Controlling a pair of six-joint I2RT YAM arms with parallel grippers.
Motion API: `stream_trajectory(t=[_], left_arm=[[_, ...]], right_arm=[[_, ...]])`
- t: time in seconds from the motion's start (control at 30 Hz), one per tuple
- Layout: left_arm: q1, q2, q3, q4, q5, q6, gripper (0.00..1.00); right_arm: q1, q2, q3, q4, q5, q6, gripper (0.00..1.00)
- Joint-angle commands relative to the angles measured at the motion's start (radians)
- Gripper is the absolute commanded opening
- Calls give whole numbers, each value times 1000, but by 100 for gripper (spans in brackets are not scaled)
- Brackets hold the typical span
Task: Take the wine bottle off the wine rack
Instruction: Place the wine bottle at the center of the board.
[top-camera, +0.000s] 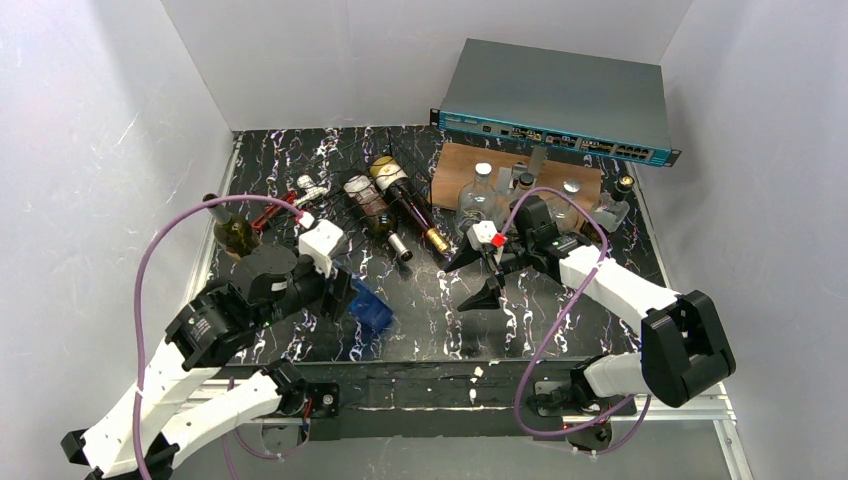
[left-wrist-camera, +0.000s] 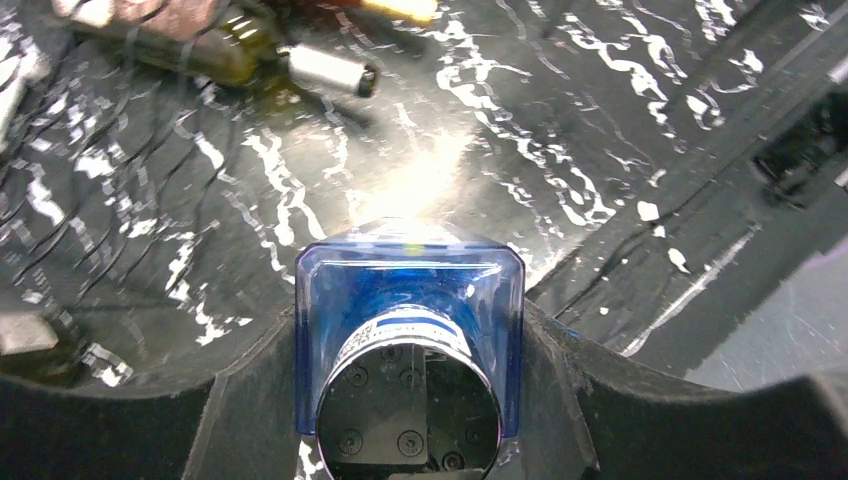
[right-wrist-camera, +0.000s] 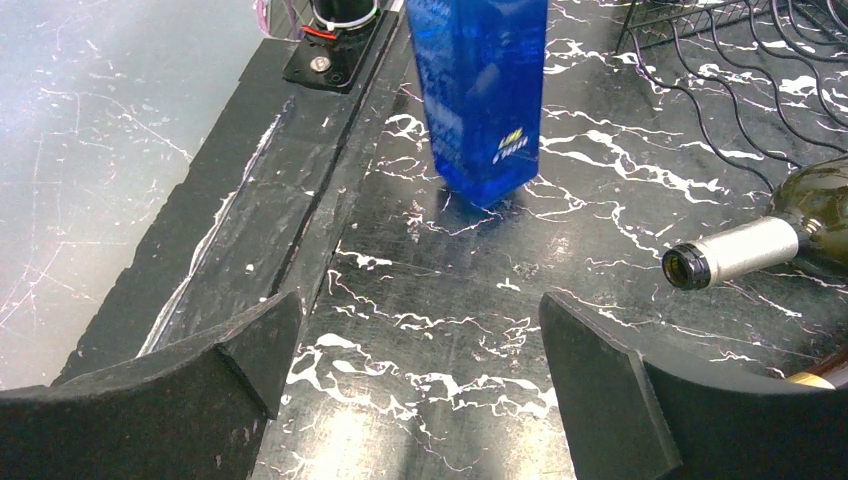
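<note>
The black wire wine rack (right-wrist-camera: 720, 60) shows at the upper right of the right wrist view. A dark green bottle with a silver neck (right-wrist-camera: 740, 250) lies by it, with a second bottle (top-camera: 410, 200) beside it in the top view. My left gripper (top-camera: 350, 295) is shut on a blue square bottle (left-wrist-camera: 410, 290), which hangs near the table's front edge with its base off the surface (right-wrist-camera: 480, 90). My right gripper (top-camera: 475, 280) is open and empty, its jaws wide apart low over bare table (right-wrist-camera: 420, 340), to the right of the blue bottle.
A round green bottle (top-camera: 235, 235) stands at the left. A brown wooden board (top-camera: 455, 165) with clear glass bottles (top-camera: 480, 195) sits at the back right, and a teal network switch (top-camera: 560, 105) behind it. The table's front edge strip (right-wrist-camera: 270, 200) runs close by.
</note>
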Motion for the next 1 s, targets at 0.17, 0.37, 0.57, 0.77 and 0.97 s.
stream_trajectory(t=[0.17,0.37,0.57,0.77,0.97], left_arm=[[-1,51,159,0,-323,-79,0],[1,101,188,1,-444,-106,0],[7,158,208,0,-544,-146,0],[45,214,232,-23,-563,-209,0],[98,240,235,-34,-555,-261,0]], right_arm=[[-10,-14,14,1,-15,-23,98],[-16,-16,12,0,-12,-24,98],[-17,-17,12,0,-14,-25,99],[-17,-19,12,0,-14,-27,99],[-19,-20,13,-3,-13,-31,98]])
